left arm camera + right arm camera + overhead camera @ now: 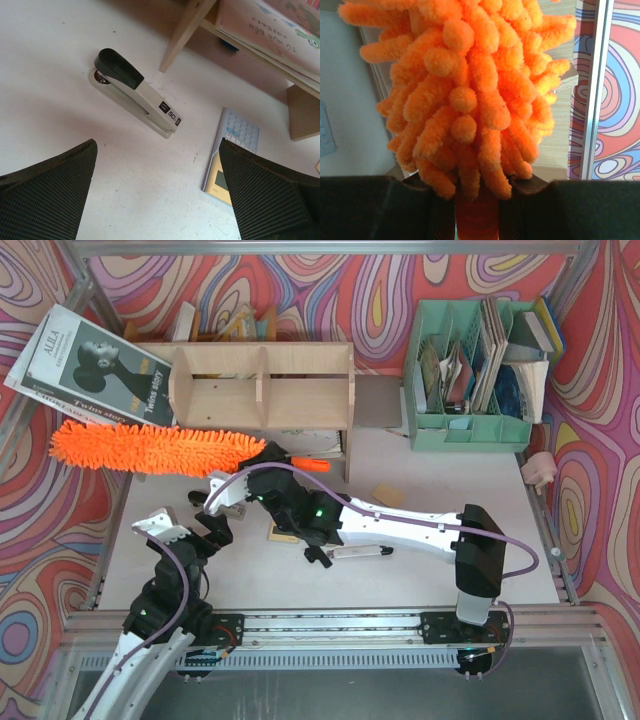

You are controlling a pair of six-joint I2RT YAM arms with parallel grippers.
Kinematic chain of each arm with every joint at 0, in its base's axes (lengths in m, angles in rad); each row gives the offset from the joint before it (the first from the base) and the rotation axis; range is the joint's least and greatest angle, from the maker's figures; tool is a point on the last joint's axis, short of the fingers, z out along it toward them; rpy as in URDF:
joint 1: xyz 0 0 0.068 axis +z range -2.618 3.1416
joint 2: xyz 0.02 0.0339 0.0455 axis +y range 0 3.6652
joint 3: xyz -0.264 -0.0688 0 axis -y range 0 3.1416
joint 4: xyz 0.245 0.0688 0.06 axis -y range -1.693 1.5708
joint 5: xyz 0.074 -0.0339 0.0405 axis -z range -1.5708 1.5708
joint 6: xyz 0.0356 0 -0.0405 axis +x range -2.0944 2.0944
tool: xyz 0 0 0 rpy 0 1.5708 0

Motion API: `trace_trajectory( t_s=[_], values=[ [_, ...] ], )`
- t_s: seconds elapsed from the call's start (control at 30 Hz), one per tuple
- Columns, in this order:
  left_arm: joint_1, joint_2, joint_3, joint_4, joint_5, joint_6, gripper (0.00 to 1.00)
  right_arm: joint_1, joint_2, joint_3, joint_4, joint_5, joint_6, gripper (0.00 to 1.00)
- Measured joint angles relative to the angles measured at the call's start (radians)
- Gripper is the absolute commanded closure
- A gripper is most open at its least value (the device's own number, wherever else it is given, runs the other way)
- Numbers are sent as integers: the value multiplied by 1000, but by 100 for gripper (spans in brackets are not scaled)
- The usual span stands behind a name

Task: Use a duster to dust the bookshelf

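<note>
**Duster point(150, 452) runs left from the right fingers point(370, 210)**

The right fingers clamp the duster's handle. Its fluffy head stretches leftward along the bookshelf's point(262, 390) front; whether it touches is unclear. The left fingers point(45, 195), spread wide and empty, hover above a stapler point(137, 92).

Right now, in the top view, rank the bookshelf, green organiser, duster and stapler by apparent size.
1. bookshelf and green organiser: too alike to rank.
2. duster: longest, but slim.
3. stapler: clearly smallest.
</note>
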Motion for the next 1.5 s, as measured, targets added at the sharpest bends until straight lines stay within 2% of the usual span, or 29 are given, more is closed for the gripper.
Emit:
trace_trajectory(
  t_s=[0.47, 0.83, 0.97, 1.1, 1.33, 1.5],
  values=[
    [0, -16, -12, -15, -44, -9, 2, 51, -5, 148, 37, 14, -43, 100],
    [0, -16, -14, -15, -44, -9, 2, 40, -27, -28, 30, 53, 11, 100],
    [0, -16, -14, -15, -44, -9, 2, 37, -34, -43, 13, 58, 27, 100],
    [0, -16, -14, -15, -44, -9, 2, 38, -34, -4, 0, 54, 17, 100],
    [0, -16, -14, -15, -44, -9, 2, 39, 18, 209, 8, 34, -28, 100],
    [0, -16, -15, -15, -44, -9, 2, 38, 26, 222, 45, 36, -27, 100]
  ],
)
